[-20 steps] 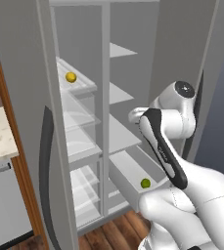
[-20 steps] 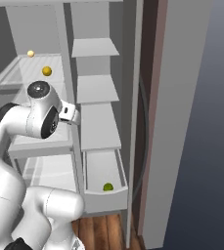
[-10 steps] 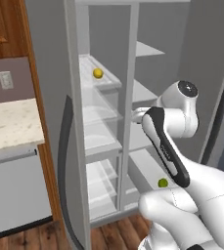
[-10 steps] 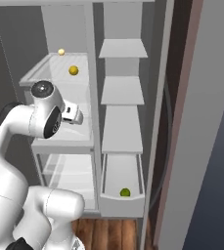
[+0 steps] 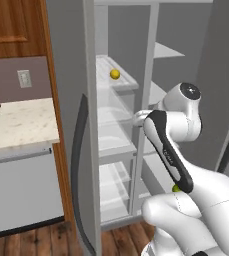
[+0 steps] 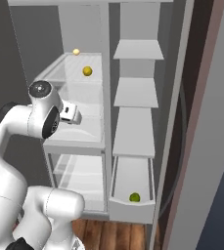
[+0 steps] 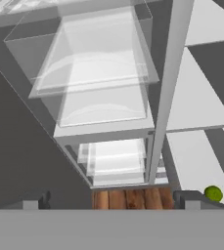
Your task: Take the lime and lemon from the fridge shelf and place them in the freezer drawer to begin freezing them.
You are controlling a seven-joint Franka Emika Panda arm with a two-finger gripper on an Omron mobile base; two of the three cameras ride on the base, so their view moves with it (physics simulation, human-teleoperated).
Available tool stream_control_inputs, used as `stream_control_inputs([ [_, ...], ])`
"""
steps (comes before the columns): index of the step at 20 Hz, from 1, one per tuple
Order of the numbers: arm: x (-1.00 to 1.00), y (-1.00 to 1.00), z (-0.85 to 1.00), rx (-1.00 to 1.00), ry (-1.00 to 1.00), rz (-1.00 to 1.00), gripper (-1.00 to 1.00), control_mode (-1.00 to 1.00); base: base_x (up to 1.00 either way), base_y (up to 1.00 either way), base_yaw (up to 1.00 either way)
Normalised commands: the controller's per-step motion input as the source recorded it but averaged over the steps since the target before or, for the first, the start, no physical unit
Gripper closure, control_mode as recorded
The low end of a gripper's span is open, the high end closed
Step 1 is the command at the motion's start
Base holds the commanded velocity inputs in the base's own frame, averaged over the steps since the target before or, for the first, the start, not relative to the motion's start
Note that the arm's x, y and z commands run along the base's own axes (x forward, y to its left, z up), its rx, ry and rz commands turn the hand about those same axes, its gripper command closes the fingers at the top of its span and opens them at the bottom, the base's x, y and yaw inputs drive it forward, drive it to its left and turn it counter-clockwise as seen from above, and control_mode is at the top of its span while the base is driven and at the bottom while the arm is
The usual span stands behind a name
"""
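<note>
The lemon is showing plain yellow near the front edge of the fridge shelf, which is looking clear with a pale grey rim. The lime is showing smooth green near the front edge of the light grey freezer drawer. The arm is showing white with dark joints and a black band. The floor is showing reddish-brown wood planks. The cabinet is showing warm brown wood, and the worktop beside it is showing speckled cream.
</note>
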Motion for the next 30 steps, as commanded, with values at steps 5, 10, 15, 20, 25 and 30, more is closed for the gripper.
stream_control_inputs([
  [5, 0.00, 0.00, 0.00, 0.00, 0.00, 0.00, -1.00, 1.00, 0.41, 0.30, 0.07],
  [10, 0.00, 0.00, 0.00, 0.00, 0.00, 0.00, -1.00, 1.00, 0.53, 0.26, 0.00],
  [15, 0.00, 0.00, 0.00, 0.00, 0.00, 0.00, -1.00, 1.00, 0.39, 0.26, 0.00],
  [20, 0.08, 0.11, 0.19, 0.00, -0.01, -0.01, -1.00, -1.00, 0.14, 0.23, 0.00],
  [25, 0.23, 0.15, 0.83, 0.00, -0.12, -0.10, -1.00, -1.00, 0.00, 0.00, 0.00],
  [30, 0.40, 0.05, 0.69, -0.01, -0.05, -0.10, -1.00, -1.00, 0.00, 0.00, 0.00],
])
